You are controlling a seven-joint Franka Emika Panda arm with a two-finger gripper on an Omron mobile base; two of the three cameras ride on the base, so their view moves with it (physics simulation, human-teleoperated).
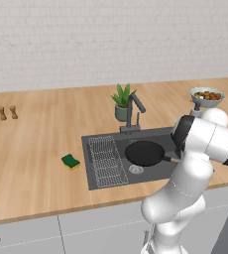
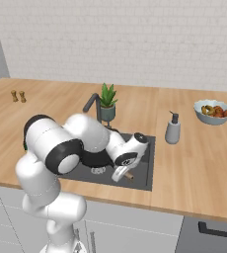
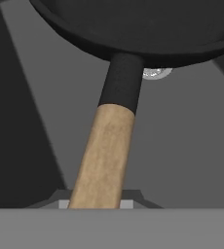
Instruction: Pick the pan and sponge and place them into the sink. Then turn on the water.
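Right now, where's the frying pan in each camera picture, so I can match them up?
Left base view: the pan sits over the sink, right of the wire rack.
Right base view: a dark sliver of it behind the arm.
Hand view: its rim on top, handle toward the camera.
Shared landmark: the drain.

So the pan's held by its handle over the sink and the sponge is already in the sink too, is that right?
Not quite. The sponge lies on the counter left of the sink, as the left base view shows. The pan is over the sink, held by its handle.
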